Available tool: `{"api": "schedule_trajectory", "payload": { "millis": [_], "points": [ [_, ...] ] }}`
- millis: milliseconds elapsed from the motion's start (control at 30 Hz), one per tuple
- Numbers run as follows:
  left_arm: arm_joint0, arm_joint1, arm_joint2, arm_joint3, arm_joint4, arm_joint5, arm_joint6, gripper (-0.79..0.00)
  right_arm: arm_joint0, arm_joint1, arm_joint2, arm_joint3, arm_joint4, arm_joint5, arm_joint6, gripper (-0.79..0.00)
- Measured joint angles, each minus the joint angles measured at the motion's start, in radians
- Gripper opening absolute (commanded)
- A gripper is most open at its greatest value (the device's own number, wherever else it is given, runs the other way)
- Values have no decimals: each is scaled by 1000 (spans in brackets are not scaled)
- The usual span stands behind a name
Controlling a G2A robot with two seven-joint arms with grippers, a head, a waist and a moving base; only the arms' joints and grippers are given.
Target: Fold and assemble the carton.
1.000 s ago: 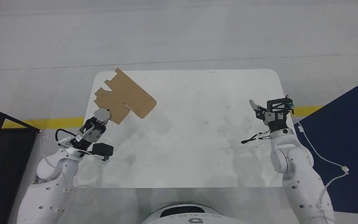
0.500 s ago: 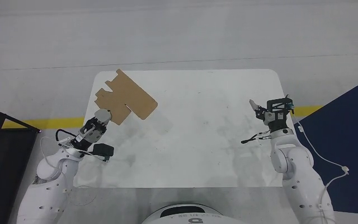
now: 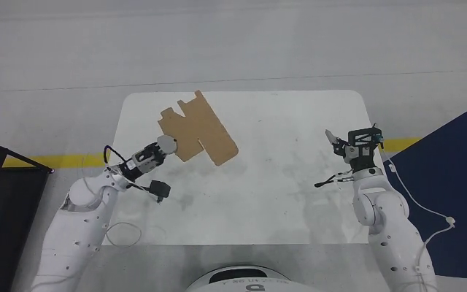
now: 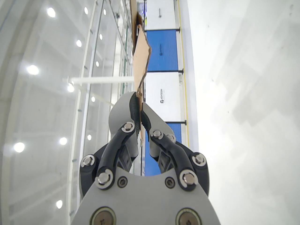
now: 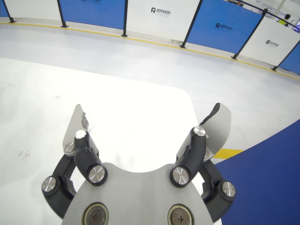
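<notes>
A flat, unfolded brown carton (image 3: 198, 133) hangs above the left half of the white table (image 3: 292, 197). My left gripper (image 3: 167, 144) is shut on its near left edge. The left wrist view sees the carton (image 4: 140, 54) edge-on, pinched between the two black pads (image 4: 134, 108) of that gripper (image 4: 141, 113). My right gripper (image 3: 343, 141) stands open over the table's right edge, well apart from the carton. Its fingers (image 5: 77, 120) are spread wide around bare tabletop in the right wrist view, with nothing in my right gripper (image 5: 150, 111).
The table's rounded far right corner (image 5: 185, 94) lies just ahead of the right gripper. A dark blue mat (image 3: 438, 168) covers the floor to the table's right, and a yellow floor line (image 3: 66, 158) runs off to the left. Blue and white barrier panels (image 5: 161, 12) stand far off.
My left arm has carried the carton to the right, from the table's far left corner toward the middle, and turned it a little. The right arm has kept still.
</notes>
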Motion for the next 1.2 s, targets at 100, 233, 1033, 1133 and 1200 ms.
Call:
{"api": "schedule_trajectory", "payload": {
  "millis": [100,233,1033,1133,1200],
  "points": [
    [-76,-10,54,9,-20,16,12,-785,0,0,0,0,0,0,0,0],
    [-138,-23,98,10,-67,103,25,-785,0,0,0,0,0,0,0,0],
    [-229,-83,172,-56,342,669,-334,-785,0,0,0,0,0,0,0,0],
    [-229,-83,172,-56,347,675,-334,-785,0,0,0,0,0,0,0,0],
    [-229,-83,171,-56,347,674,-334,-785,0,0,0,0,0,0,0,0]
  ]
}}
